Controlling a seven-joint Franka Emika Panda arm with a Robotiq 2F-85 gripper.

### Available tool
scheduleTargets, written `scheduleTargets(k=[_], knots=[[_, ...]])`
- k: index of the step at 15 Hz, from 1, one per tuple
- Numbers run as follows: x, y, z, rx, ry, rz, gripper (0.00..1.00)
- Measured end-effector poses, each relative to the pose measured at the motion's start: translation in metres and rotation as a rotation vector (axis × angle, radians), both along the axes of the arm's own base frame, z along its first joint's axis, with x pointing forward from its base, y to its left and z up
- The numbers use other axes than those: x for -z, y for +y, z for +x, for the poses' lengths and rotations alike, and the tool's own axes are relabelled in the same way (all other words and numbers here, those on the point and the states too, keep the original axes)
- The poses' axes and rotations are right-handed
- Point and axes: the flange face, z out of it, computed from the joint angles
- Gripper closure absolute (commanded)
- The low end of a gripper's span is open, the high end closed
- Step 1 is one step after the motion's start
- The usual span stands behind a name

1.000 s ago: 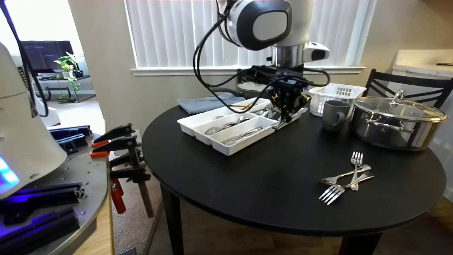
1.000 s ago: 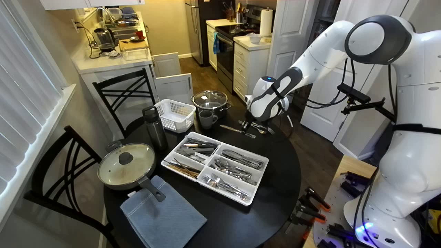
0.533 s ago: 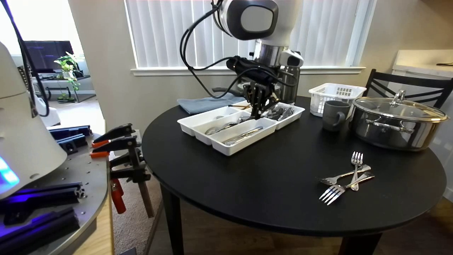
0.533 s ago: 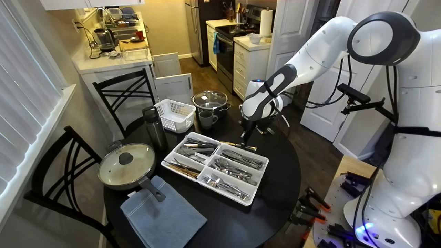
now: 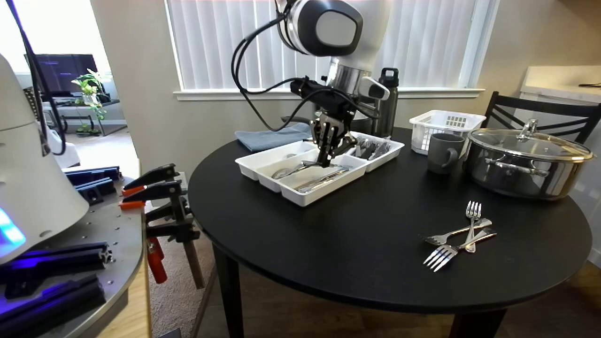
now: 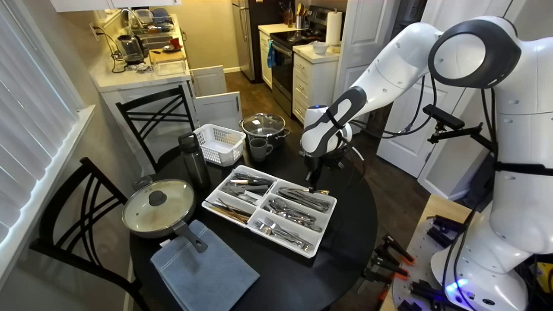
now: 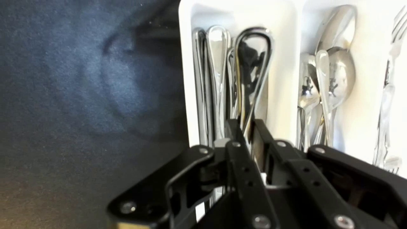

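Note:
My gripper (image 7: 245,124) is shut on a silver knife (image 7: 252,60), whose rounded handle end shows beyond the fingertips in the wrist view. It holds the knife above the knife compartment of a white cutlery tray (image 7: 284,73). Several knives (image 7: 217,60) lie lengthwise in that compartment, left of and below the held knife. Spoons (image 7: 341,74) lie in the middle compartment, and forks (image 6: 281,233) in the compartment beyond. In an exterior view the gripper (image 6: 312,189) is at the tray's edge, with the knife's gold-glinting end (image 6: 323,191) sticking out past it. Whether the held knife touches the others is unclear.
Crossed forks (image 5: 441,257) lie on the black round table (image 5: 338,244). A grey mug (image 5: 439,155), steel pot (image 5: 521,173) and white basket (image 5: 422,136) stand together. A bottle (image 6: 196,166), lidded pan (image 6: 151,216) and blue towel (image 6: 211,268) lie beyond the tray.
My gripper has carried the knife from over the table beside the tray to above the knife compartment, and has come lower. The tray and other items have not moved.

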Motion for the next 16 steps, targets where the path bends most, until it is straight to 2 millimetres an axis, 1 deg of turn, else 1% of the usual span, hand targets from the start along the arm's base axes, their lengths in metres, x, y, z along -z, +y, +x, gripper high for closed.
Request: scheduleTargets(k=[2, 4, 6, 8, 9, 11, 12, 14, 16], knots=[[-0.001, -0.001, 0.001, -0.021, -0.011, -0.004, 0.43], [-0.006, -0.003, 0.005, -0.058, -0.050, 0.001, 0.31], [-0.017, -0.005, 0.013, -0.105, -0.129, 0.026, 0.17], [-0.034, -0.011, 0.021, -0.152, -0.230, 0.038, 0.05], [-0.042, -0.017, 0.024, -0.176, -0.281, 0.020, 0.01], [-0.052, -0.033, 0.028, -0.200, -0.362, -0.033, 0.00], [-0.054, -0.043, 0.028, -0.200, -0.392, -0.057, 0.00], [-0.054, -0.064, 0.025, -0.177, -0.429, -0.092, 0.00], [-0.046, -0.089, 0.020, -0.132, -0.438, -0.112, 0.00]])
